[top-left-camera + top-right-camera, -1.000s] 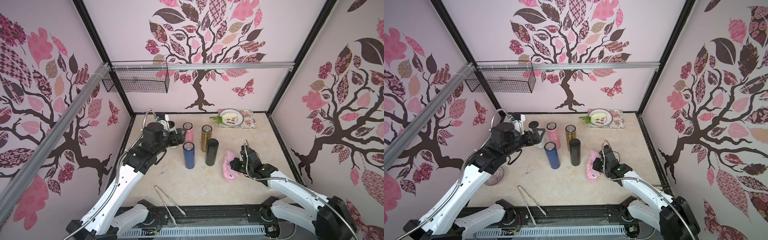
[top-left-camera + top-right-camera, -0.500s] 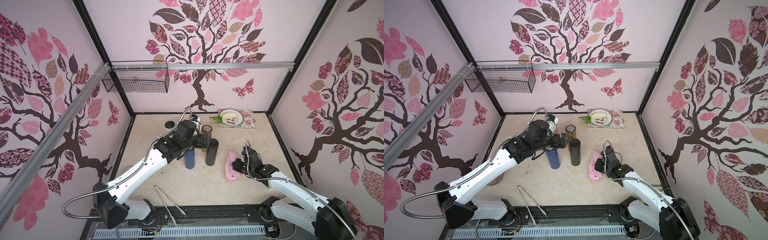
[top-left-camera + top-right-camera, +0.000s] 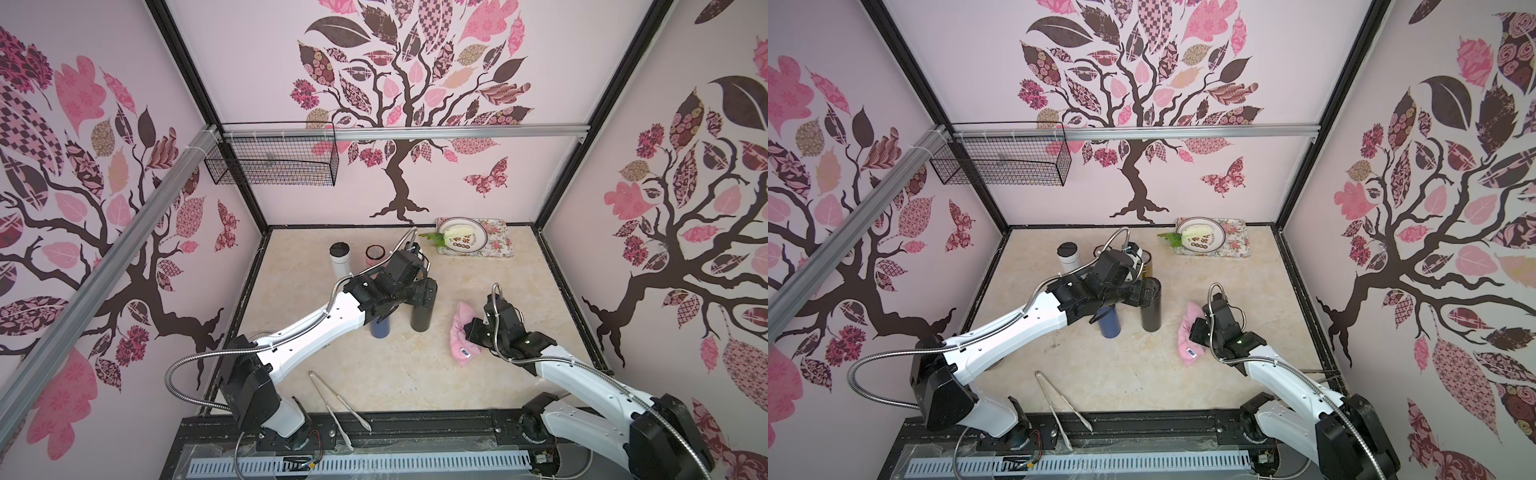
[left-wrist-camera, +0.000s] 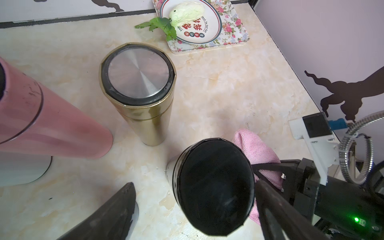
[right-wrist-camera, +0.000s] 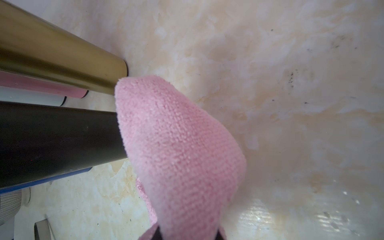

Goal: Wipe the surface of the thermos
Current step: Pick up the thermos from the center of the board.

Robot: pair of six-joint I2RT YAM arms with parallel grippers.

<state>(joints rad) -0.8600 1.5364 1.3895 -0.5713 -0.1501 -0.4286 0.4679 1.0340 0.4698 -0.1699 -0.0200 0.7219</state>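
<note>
The left gripper (image 4: pixel 194 185) stands open around the black thermos (image 3: pixel 419 320), probably to steady it; beside that thermos the right gripper (image 3: pixel 469 331) clamps the pink cloth (image 5: pixel 176 145) for wiping.

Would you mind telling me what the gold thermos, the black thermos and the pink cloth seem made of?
The gold thermos looks like metal with a glossy finish that mirrors light; its lid looks like brushed steel, by the radial streaks. The black thermos is probably coated metal, matte with a dull sheen. The pink cloth seems microfibre: a fine, fuzzy pile shows.
</note>
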